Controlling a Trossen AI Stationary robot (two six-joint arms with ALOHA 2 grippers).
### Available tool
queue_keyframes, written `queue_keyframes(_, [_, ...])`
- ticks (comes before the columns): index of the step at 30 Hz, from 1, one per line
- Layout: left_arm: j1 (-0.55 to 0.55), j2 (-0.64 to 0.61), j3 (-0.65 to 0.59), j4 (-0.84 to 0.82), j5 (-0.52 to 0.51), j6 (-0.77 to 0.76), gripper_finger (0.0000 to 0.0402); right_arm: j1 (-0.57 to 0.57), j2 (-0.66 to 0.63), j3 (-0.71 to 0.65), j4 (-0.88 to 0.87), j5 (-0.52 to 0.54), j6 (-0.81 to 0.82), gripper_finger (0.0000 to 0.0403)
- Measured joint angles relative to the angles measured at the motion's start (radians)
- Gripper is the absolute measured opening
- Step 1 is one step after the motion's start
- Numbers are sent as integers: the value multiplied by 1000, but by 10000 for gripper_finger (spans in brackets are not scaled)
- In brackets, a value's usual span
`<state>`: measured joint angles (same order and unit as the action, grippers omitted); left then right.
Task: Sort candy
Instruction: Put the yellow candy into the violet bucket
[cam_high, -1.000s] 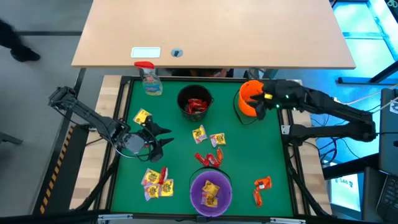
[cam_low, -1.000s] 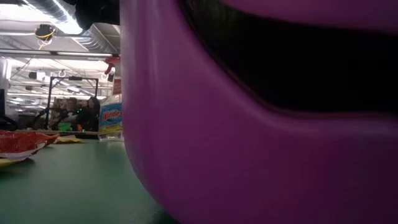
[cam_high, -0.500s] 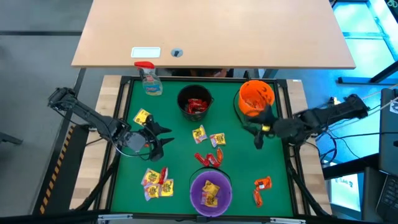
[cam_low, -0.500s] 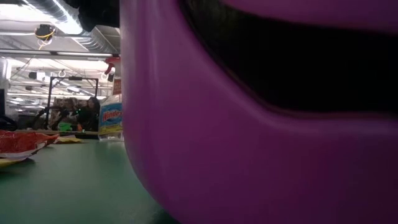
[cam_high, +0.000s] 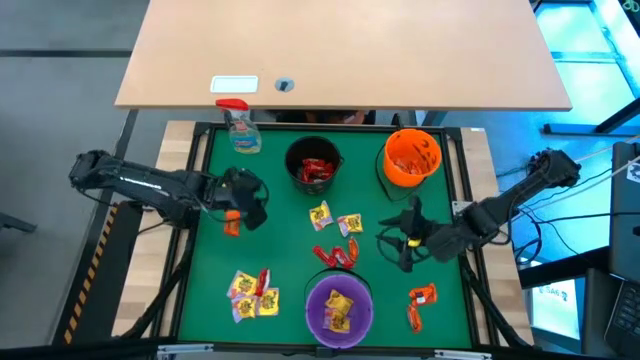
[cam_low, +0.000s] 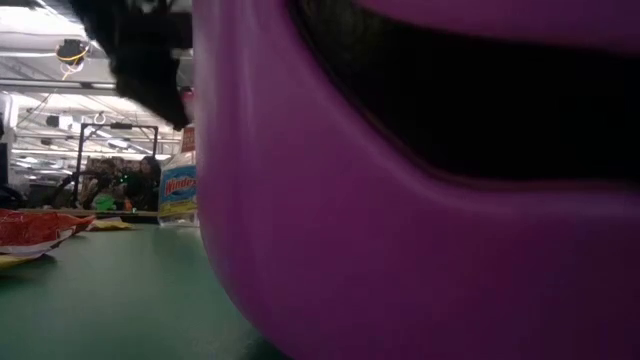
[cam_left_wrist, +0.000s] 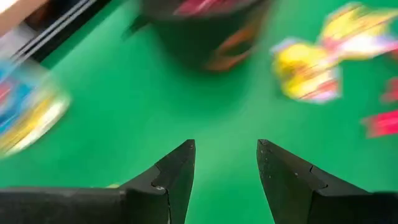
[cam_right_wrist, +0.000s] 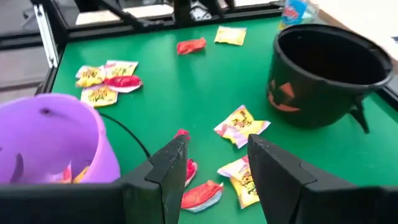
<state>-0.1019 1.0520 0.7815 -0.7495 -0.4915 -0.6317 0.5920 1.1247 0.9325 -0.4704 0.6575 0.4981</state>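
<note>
The table mat is green. On it stand a purple bowl, a black bowl with an orange pumpkin face, and an orange bowl. The candy is yellow with red print, red, or orange.

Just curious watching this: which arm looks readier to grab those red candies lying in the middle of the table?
Probably the right arm. Its gripper hovers beside the red candies, fingers open and pointing at them. The left gripper sits farther off, near an orange candy.
</note>
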Motion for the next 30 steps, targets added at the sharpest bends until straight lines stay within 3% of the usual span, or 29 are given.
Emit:
queue_keyframes(4, [128, 0, 0, -209, 65, -92, 163, -2, 34, 0, 6, -3, -5, 165])
queue_keyframes(10, [286, 0, 0, -336, 124, -122, 163, -2, 39, 0, 11, 15, -5, 165])
queue_keyframes(18, [462, 52, 0, -357, 226, -44, 163, -2, 39, 0, 25, 5, -6, 165])
queue_keyframes(30, [591, 269, 0, -333, 250, 66, 163, -3, 39, 0, 27, 5, -6, 165])
